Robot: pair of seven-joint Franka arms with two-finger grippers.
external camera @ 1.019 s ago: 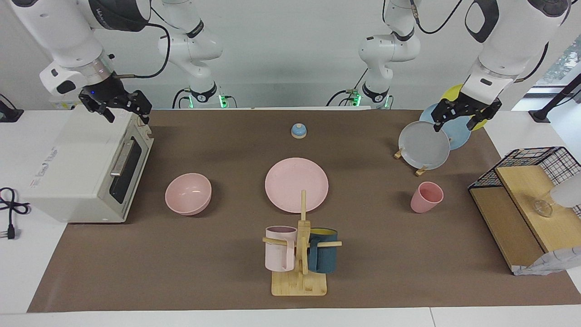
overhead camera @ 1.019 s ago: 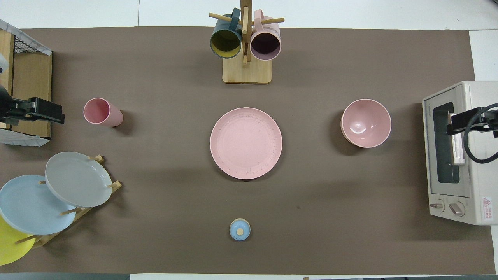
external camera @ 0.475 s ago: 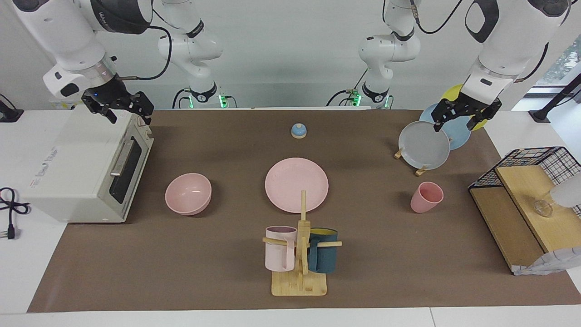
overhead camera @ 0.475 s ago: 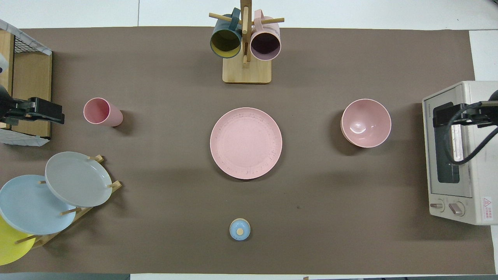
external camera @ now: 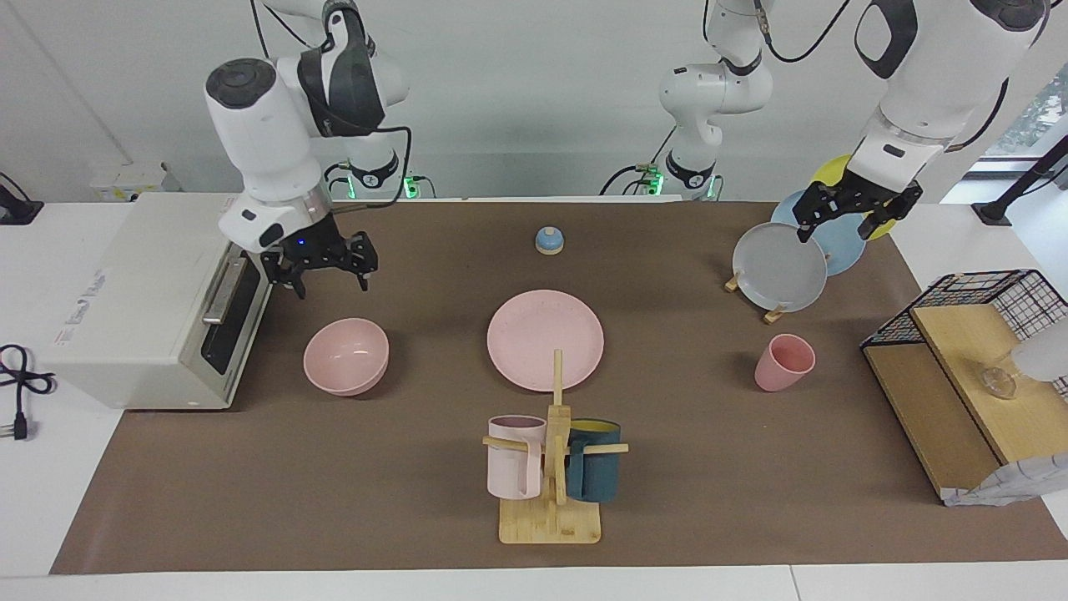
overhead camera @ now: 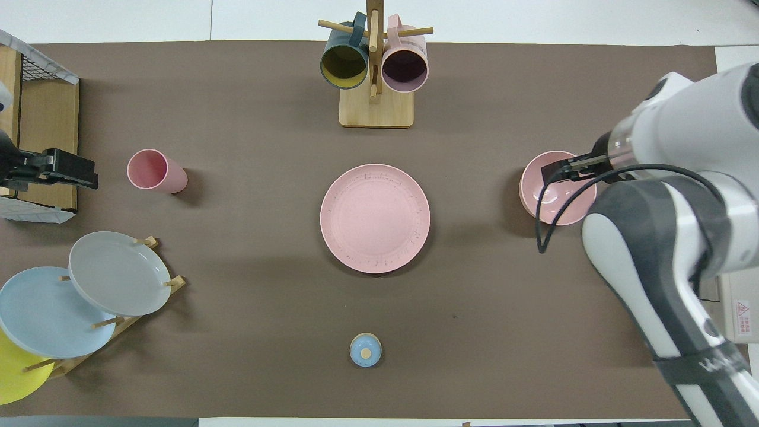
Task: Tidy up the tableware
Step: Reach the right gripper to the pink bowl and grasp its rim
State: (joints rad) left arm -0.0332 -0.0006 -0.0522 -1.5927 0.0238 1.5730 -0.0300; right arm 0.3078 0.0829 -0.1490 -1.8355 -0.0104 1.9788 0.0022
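right gripper above the bowl, nothing lifted yet

the pink bowl [external camera: 346,356] sits on the brown mat toward the right arm's end of the table, just beside the toaster oven [external camera: 142,300]. the pink plate [external camera: 546,339] lies flat mid-table, and the pink cup [external camera: 783,361] stands upright toward the left arm's end. the three are well apart, which suggests the set is laid out to be gathered, likely onto the plate.

the right gripper [external camera: 325,273] hangs in the air above the mat beside the oven door, fingers spread and pointing down, holding nothing. from above it covers the bowl's rim, but the facing view shows clear air under it; the likely aim is the bowl. the left gripper [external camera: 851,217] waits high up near the wire shelf and the pink cup, fingers apart and empty.

the right arm hides most of the oven in the overhead view. the mug stand [external camera: 551,467] hides part of the plate's edge in the facing view. the overhead view cuts off the yellow plate and the wire shelf.
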